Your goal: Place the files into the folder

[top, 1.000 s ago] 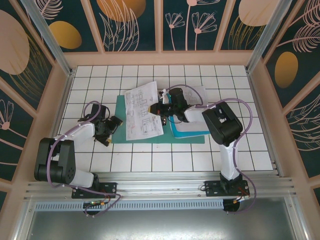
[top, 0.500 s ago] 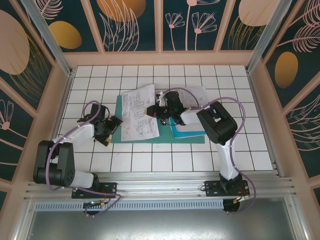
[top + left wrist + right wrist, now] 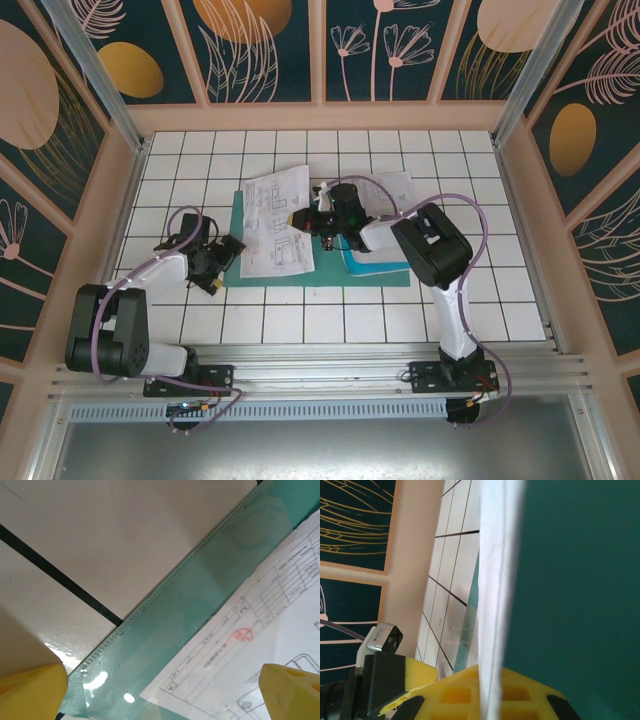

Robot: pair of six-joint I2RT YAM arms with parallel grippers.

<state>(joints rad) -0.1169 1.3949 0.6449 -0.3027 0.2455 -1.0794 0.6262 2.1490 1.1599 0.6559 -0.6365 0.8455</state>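
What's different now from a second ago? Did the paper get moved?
Yes. The right hand, shut on the files, slid them a little to the left across the folder. Nothing was let go or newly grasped. The left hand stayed open by the folder's left edge, barely shifting. The folder and the cyan sheet lay where they were.

1 folder (image 3: pixel 238 210), 2+ files (image 3: pixel 278 222), 1 cyan sheet (image 3: pixel 385 265).
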